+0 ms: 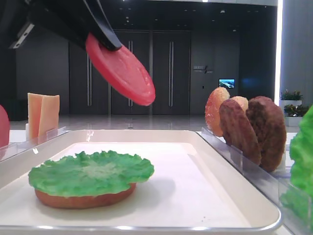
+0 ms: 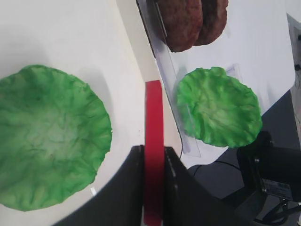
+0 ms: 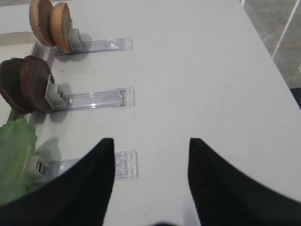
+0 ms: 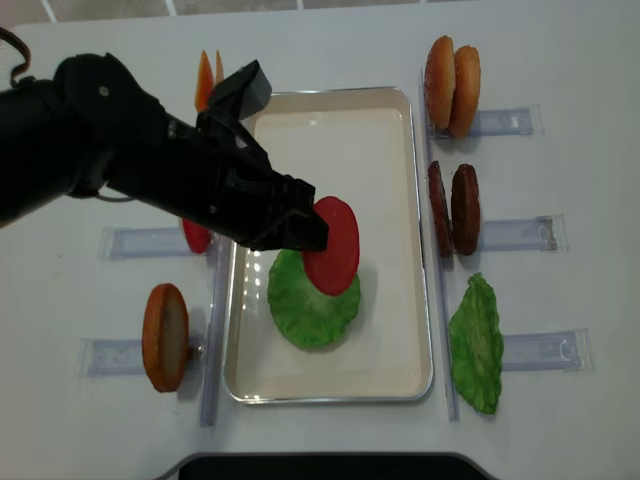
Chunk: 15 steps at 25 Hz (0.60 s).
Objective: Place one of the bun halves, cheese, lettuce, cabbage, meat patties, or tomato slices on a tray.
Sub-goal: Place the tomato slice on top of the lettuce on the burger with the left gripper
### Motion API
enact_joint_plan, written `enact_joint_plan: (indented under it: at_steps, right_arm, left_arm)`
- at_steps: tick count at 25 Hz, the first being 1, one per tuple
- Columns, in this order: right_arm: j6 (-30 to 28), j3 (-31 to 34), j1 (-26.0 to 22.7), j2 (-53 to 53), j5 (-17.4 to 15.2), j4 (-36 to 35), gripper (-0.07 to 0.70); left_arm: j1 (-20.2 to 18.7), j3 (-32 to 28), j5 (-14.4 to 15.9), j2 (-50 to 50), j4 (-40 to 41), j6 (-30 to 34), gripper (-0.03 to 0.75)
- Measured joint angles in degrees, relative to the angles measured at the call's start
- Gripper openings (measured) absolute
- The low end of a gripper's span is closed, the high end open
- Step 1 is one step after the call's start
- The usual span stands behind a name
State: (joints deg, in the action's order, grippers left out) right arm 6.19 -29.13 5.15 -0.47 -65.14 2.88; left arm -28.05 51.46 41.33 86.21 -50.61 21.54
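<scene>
- The left gripper (image 2: 153,162) has its fingers (image 2: 129,179) clamped on the edge of a tomato slice (image 4: 332,246), held tilted in the air above the tray (image 4: 390,372).
- Right below the slice, lettuce (image 4: 305,305) lies flat on a bun half (image 1: 83,199) inside the tray (only the bun's rim shows under the leaf).
- The right gripper (image 3: 151,155) hovers over bare table (image 3: 197,70), its fingers spread apart and holding nothing.
- Standing in clear holders beside the tray: meat patties (image 4: 453,208), three more bun halves (image 4: 452,72), a second lettuce leaf (image 4: 477,345) and cheese (image 1: 43,113).
</scene>
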Motion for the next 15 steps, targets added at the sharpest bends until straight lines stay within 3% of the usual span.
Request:
enact_joint_plan:
  at_steps: [8, 15]
  right_arm:
    - [0.0, 0.0, 0.0, 0.0, 0.0, 0.0, 0.345]
    - [0.0, 0.0, 0.0, 0.0, 0.0, 0.0, 0.345]
  left_arm:
    - [1.84, -0.12, 0.85, 2.14, -4.58, 5.56, 0.057]
    - [11.26, -9.58, 5.8, 2.14, -22.62, 23.32, 0.057]
